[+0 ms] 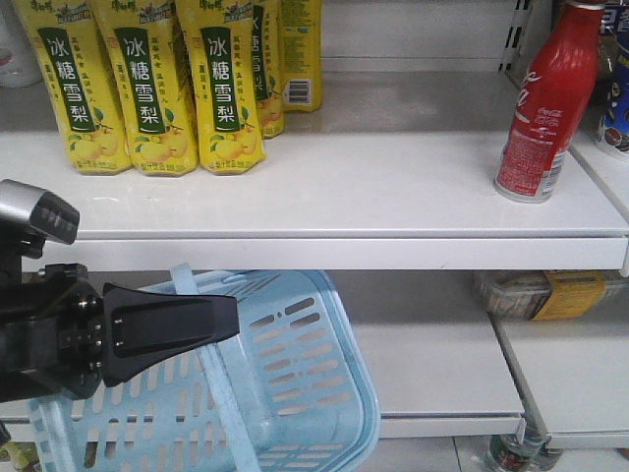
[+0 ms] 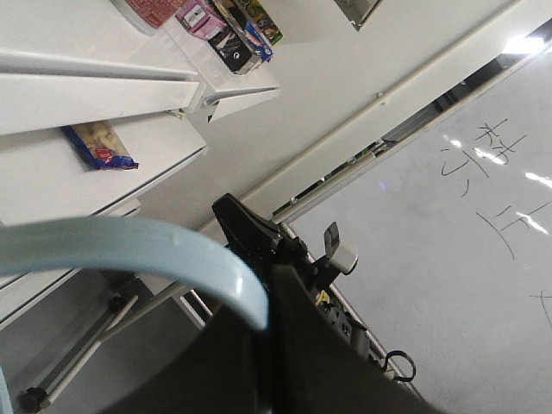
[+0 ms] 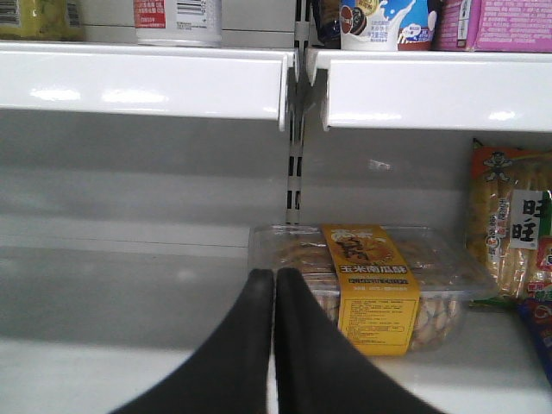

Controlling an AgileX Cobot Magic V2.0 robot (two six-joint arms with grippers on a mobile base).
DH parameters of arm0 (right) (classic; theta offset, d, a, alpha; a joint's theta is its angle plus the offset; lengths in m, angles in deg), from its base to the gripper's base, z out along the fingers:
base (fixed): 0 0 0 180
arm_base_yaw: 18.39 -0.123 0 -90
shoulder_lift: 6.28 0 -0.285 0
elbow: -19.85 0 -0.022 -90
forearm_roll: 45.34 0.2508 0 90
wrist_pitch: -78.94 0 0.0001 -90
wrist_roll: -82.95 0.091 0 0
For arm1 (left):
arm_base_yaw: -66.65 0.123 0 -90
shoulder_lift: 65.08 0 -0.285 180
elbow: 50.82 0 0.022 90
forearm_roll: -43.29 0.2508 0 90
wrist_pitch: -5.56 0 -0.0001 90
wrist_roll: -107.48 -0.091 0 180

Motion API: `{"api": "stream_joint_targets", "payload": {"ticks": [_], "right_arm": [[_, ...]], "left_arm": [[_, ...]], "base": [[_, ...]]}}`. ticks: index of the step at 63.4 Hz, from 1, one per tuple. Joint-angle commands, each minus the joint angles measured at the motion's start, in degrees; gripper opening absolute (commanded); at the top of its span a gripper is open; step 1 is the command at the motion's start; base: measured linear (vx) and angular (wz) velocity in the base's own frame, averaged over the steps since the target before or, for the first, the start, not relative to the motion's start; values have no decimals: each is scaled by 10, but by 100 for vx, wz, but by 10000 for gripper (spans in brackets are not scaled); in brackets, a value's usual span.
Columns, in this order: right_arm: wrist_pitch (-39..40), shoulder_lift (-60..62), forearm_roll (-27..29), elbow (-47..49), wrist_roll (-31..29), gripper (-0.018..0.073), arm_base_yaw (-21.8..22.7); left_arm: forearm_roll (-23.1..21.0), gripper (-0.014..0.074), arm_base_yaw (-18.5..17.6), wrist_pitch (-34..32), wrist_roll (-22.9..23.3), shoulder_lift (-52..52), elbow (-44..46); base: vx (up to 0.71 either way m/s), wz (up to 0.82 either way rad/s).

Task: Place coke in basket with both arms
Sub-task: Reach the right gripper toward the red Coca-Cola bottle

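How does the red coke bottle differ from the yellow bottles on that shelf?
The coke bottle is red with white script; the yellow bottles carry green labels with Chinese characters. The coke bottle stands alone at the right end of the white shelf; the yellow bottles crowd together at the left. Both stand upright on that shelf, and none is in the blue basket.
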Motion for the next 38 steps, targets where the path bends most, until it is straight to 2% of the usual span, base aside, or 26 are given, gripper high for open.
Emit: {"api": "stream_joint_targets", "payload": {"ticks": [1,16,21,23,25,30,33,38], "right_arm": [[89,11,52,-6,54,-5,0],[220,11,271,-5,251,-5,0],[264,11,278,-2,279,-5,0],[268,11,256,7,284,-5,0],[262,11,205,21,284,-5,0],[204,4,41,93,295,3,0],[146,-10,-56,143,328,22,0],[104,-42,-198,212,392,78,0]], "left_arm": [[-51,-6,-4,-101,-1,-12,15],[-51,-6,-4,-101,-1,-12,15],[-51,-6,-4,-101,-1,-12,15],[-51,-6,-4,-101,-1,-12,15],[-51,-6,-4,-101,-1,-12,15],[-51,-6,-4,-101,-1,-12,15],[-51,-6,-4,-101,-1,-12,15],[-51,-6,-4,-101,-1,-12,15]], "base": [[0,0],[0,0],[0,0],[0,0],[0,0],[0,0],[0,0],[0,0]]}}
